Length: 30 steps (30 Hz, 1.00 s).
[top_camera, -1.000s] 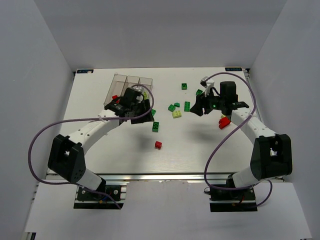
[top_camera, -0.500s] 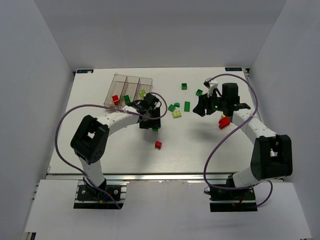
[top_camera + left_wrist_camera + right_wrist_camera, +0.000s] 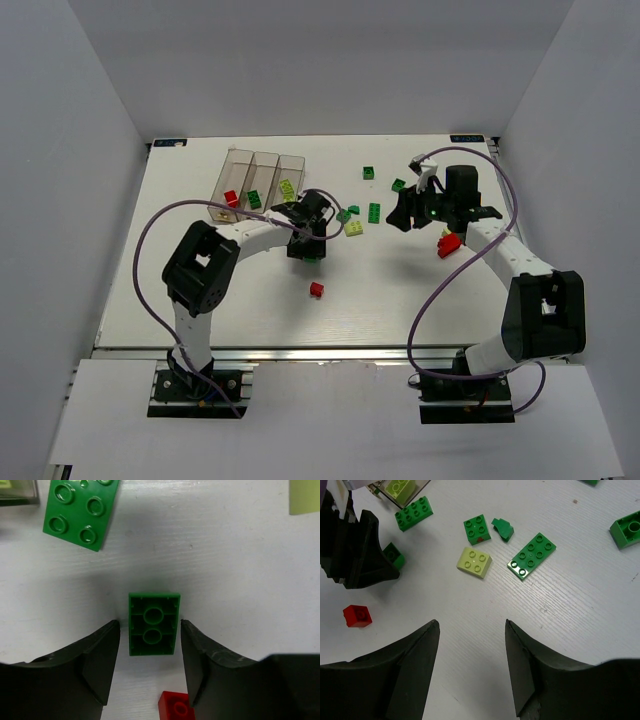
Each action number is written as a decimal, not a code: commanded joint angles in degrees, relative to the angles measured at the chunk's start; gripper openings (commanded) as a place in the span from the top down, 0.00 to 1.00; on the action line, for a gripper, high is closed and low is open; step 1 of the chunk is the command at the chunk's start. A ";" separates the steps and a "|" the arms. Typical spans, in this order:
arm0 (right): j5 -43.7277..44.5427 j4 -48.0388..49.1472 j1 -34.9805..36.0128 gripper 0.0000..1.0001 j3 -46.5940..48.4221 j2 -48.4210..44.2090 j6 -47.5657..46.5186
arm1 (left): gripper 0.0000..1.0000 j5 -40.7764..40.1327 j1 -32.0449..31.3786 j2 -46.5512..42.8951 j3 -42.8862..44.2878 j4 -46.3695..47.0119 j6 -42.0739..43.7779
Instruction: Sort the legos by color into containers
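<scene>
- Your left fingers [image 3: 97, 667] stand released, straddling a dark green brick [image 3: 154, 624] that lies hollow side up on the tabletop [image 3: 240, 570]. Close squarely on its long sides.
- A red brick [image 3: 175, 707] sits just beside it at 6 o'clock. A lopsided squeeze could probably nudge it.
- Lift straight up, since a studded green brick [image 3: 80, 512] lies at 11 o'clock.
- In the overhead view, carry toward 10 to 11 o'clock to the containers [image 3: 240, 152]. The middle bin holds green.
- Your right fingers [image 3: 405, 675], released and grasping nothing, hover well apart at 3 o'clock. Leave them parked.
</scene>
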 commanded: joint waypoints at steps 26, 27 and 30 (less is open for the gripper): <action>-1.47 2.17 -0.29 0.38 -0.04 -0.18 1.07 | 0.86 -2.87 -1.51 -5.10 4.91 -1.27 2.78; -1.65 2.17 -0.29 0.38 -0.13 -0.18 1.16 | 0.88 -2.87 -1.51 -5.63 5.96 -1.62 2.96; -2.00 2.17 -0.29 0.41 -0.30 -0.27 1.07 | 0.93 -3.56 -1.33 -7.39 8.77 -2.85 4.01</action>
